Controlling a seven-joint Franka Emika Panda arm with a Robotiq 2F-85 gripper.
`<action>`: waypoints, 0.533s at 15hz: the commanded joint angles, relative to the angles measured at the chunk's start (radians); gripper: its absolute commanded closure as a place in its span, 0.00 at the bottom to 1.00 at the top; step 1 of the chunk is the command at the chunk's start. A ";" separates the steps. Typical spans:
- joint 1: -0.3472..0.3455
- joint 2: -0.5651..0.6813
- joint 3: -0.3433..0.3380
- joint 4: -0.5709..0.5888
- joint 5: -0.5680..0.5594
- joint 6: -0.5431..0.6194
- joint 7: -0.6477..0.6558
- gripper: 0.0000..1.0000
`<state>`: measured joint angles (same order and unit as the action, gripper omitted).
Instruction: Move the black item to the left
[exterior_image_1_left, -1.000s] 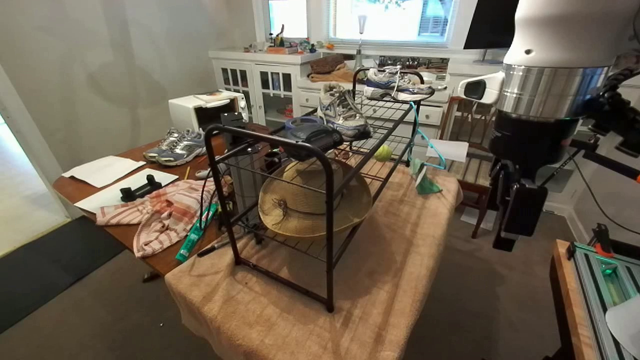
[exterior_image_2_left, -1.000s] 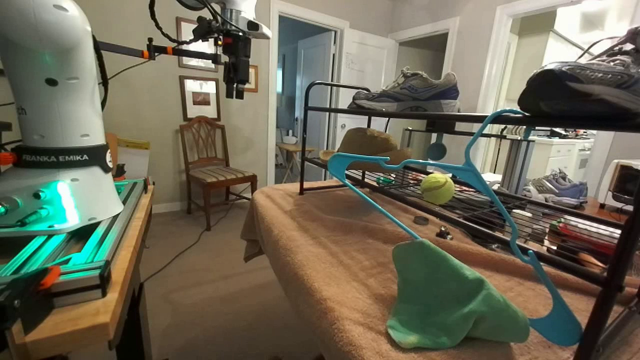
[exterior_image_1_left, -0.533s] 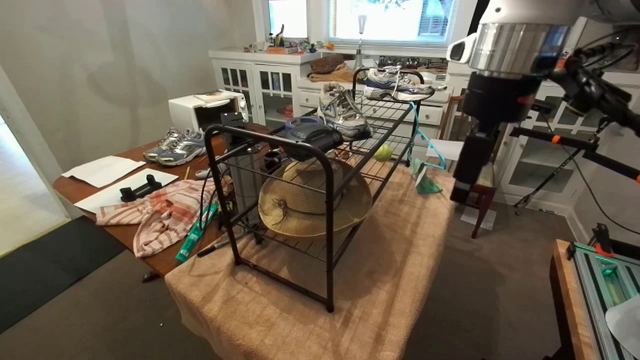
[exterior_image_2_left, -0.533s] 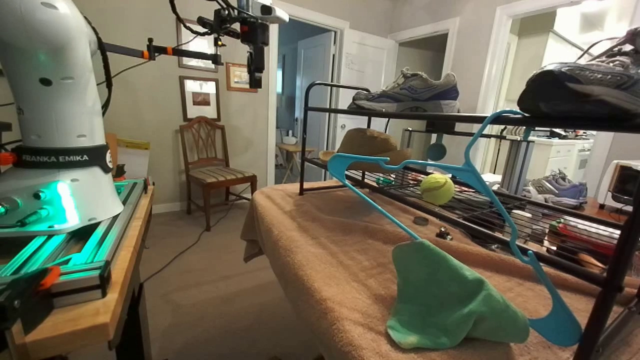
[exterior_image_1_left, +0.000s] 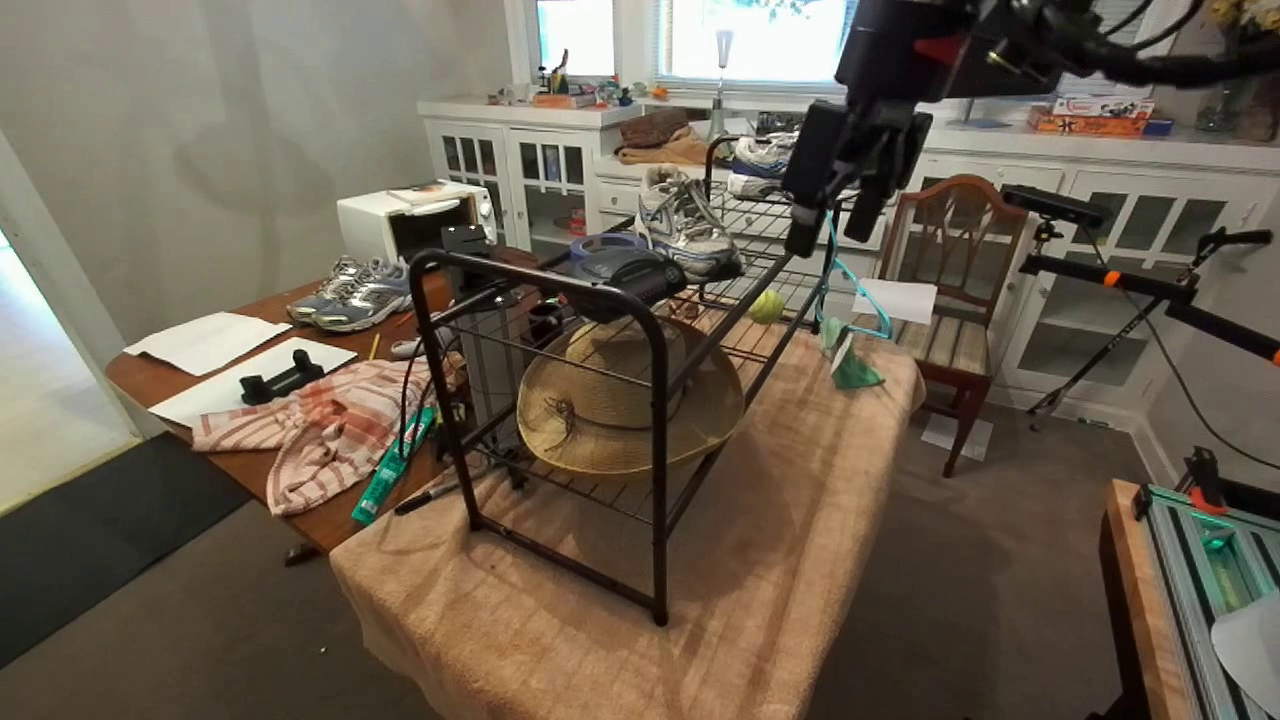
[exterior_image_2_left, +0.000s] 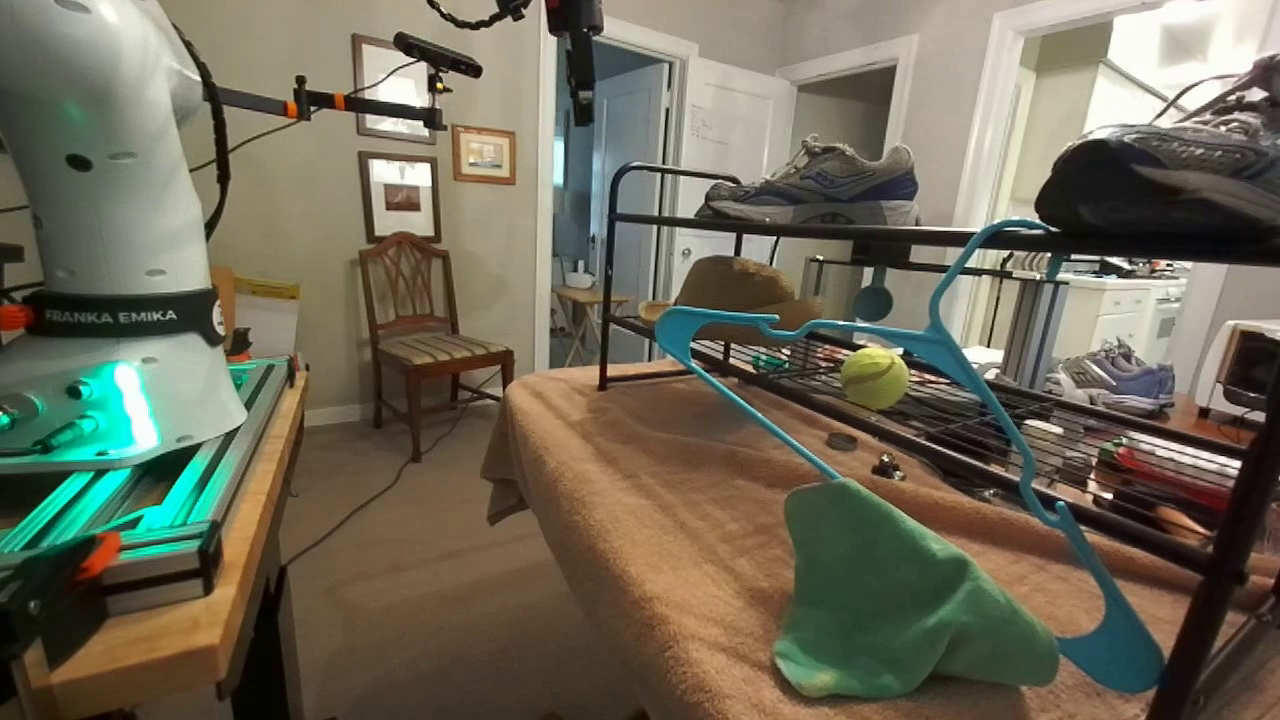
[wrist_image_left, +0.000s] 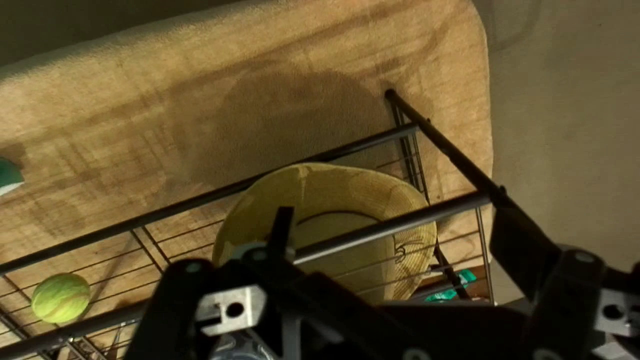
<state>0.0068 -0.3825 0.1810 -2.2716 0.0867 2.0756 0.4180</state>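
The black item (exterior_image_1_left: 625, 275) is a flat, dark, hand-sized object on the rack's top shelf, at the near end, beside a sneaker in an exterior view. My gripper (exterior_image_1_left: 830, 232) is open and empty there, above and right of the rack, nearer the camera than the far shoe. It also shows high left of the rack in an exterior view (exterior_image_2_left: 582, 100), where the black item is not visible. In the wrist view the fingers (wrist_image_left: 392, 220) are wide apart. A dark rounded shape low between them seems to be the black item, but I cannot tell surely.
The black wire rack (exterior_image_1_left: 658, 450) stands on a towel-covered table (exterior_image_1_left: 780, 560). Sneakers (exterior_image_1_left: 685, 225) and a blue ring (exterior_image_1_left: 605, 245) are on its top shelf. A straw hat (exterior_image_1_left: 620, 400) and tennis ball (exterior_image_2_left: 875, 378) are lower down. A blue hanger (exterior_image_2_left: 985, 390) hangs at one end.
The arm has swung toward the rack, and the gripper has moved left and higher in an exterior view. The wrist has turned, so both fingers show apart. The objects have not moved.
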 joint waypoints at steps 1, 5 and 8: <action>-0.019 0.102 -0.017 0.149 -0.043 -0.048 0.030 0.00; -0.031 0.173 -0.052 0.260 -0.098 -0.050 -0.002 0.00; -0.022 0.218 -0.083 0.310 -0.129 -0.021 -0.118 0.00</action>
<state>-0.0239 -0.2275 0.1209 -2.0330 -0.0069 2.0644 0.3790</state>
